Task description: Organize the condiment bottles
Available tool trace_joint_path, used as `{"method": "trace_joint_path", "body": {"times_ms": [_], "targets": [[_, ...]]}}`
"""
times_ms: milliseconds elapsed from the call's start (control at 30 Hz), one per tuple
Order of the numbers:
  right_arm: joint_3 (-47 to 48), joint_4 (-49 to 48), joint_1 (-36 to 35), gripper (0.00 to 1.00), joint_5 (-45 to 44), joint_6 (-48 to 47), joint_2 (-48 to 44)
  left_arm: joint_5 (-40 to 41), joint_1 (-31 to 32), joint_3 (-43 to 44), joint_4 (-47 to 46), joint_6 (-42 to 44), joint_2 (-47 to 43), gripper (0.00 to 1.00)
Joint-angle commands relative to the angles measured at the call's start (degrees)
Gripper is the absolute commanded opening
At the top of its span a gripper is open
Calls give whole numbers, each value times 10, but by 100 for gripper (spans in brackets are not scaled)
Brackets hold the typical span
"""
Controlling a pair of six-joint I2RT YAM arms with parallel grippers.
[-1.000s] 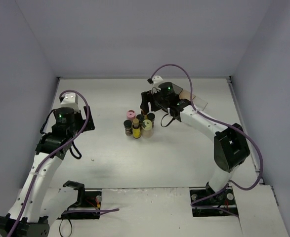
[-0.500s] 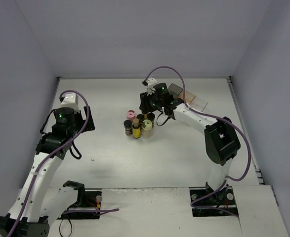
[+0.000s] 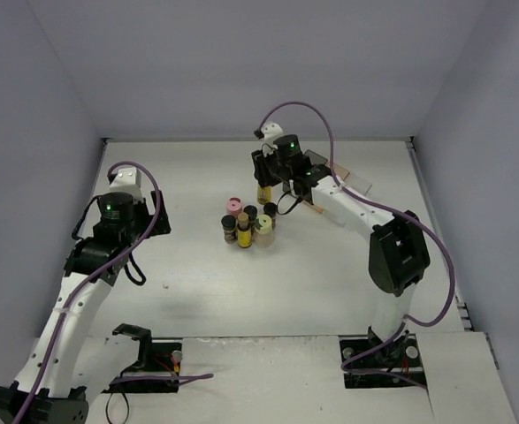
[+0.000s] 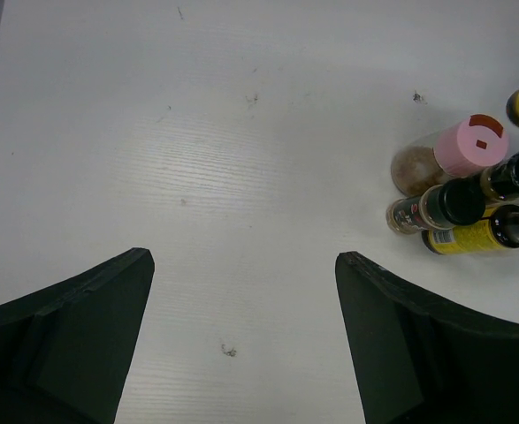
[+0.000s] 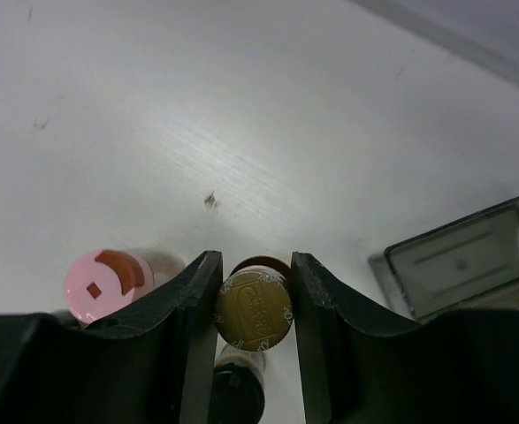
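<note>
- The right gripper [image 5: 254,261] is clenched on a gold-capped bottle [image 5: 253,309] at the bottom centre of its wrist view.
- A pink-lidded bottle [image 5: 100,284] stands just beside the finger on the frame's left.
- A translucent bin [image 5: 461,258] sits at the right edge, apart from the grip.
- The left gripper [image 4: 241,258] is spread wide and holds nothing.
- Bare table [image 4: 197,132] fills that view, with the other bottles [image 4: 471,203] clustered at its right edge.

On the table [image 3: 197,265], a cluster of bottles [image 3: 246,227] stands near the middle. Just behind it, a lone bottle [image 3: 263,193] sits between the right gripper's [image 3: 265,178] fingers. Bins [image 3: 356,184] lie further right, near the back edge. The left gripper [image 4: 241,265] is well left of the cluster.
</note>
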State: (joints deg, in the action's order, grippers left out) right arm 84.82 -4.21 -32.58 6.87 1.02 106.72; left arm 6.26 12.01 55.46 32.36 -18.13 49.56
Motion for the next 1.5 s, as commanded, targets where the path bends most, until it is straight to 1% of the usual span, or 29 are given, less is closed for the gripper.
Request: {"method": "trace_joint_path", "body": {"times_ms": [0,33,133,267,500,700,1033,1400,1467], "targets": [[85,-48,14,0,-38,-35,-42,-1,3,5,-19,-4,4,86],[108,-44,17,0,-39,-36,-40,-1,2,5,-19,-4,4,86],[135,-30,39,0,-41,-36,-34,0,2,4,-19,-4,5,85],[175,-8,83,0,-39,-24,-19,-2,3,4,-19,-4,6,86],[197,-3,138,0,-27,-15,7,-5,3,5,-20,-4,9,86],[220,-2,159,0,-16,-14,45,-6,2,4,-20,-3,10,85],[227,-14,182,0,-15,-15,95,-11,1,4,-20,-3,13,86],[200,-48,203,0,2,-10,126,-13,1,4,-20,-3,14,86],[192,-56,204,1,5,-10,128,-13,1,4,-20,-3,14,86]]}}
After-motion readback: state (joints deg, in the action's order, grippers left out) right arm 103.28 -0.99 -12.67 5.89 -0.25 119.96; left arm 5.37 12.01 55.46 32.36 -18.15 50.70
